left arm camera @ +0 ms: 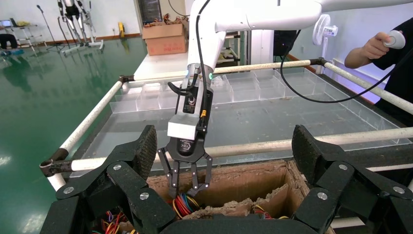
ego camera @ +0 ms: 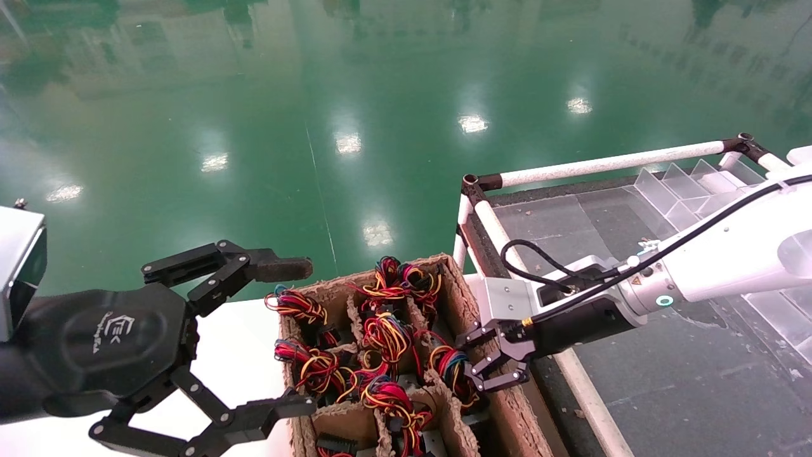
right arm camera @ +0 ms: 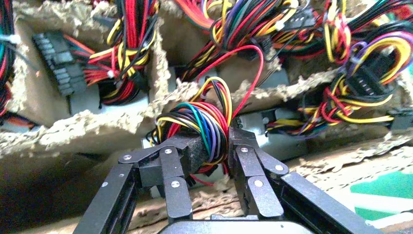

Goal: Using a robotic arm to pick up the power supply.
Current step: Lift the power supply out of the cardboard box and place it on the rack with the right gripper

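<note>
The right gripper (right arm camera: 214, 146) is pinching the power supply's wire bundle (right arm camera: 204, 127) inside the cardboard tray (ego camera: 514, 416). The left gripper (ego camera: 279, 336) is hovering wide open, holding nothing, beside the tray; its embossed logo is unreadable.

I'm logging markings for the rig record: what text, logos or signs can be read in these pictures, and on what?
White logo and a line of lettering on the left tool's black palm housing: too blurred to read.
Small yellow warning triangle on the right tool's wrist collar: no legible text.
Round emblem on its grey camera box: unreadable.
Nothing legible on the power supply wires.
</note>
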Controlling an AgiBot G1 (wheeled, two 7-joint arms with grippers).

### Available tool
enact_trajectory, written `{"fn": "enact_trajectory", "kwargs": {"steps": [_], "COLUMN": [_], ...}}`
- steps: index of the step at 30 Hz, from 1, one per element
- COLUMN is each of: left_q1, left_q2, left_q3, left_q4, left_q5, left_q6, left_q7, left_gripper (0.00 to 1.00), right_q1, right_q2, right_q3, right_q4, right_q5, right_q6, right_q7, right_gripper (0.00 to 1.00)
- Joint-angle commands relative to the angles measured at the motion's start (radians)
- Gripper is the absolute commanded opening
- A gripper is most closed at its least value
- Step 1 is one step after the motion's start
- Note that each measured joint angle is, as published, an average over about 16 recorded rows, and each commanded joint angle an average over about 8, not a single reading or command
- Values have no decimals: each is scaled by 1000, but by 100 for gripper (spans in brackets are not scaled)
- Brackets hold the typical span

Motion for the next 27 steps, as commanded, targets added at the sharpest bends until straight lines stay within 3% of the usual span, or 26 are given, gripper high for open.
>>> {"fn": "enact_trajectory", "kwargs": {"steps": [1,13,27], "left_q1": [0,0,0], "left_q2": [0,0,0], "left_q3": [0,0,1], "left_q4": [0,0,0], "left_q5": [0,0,-1], "left_q6": [0,0,0], "left_q7": [0,0,0], "left_gripper": [100,100,100], "right_q1": [-4,-2,-32], "right_q2": [2,58,212], "right_q3": [6,62,150], "right_q4": [-2,66,326], "right_q5": [10,90,214], "right_q6": [1,5,38], "right_q7": [-6,-33,63], "right_gripper": [0,0,0]}}
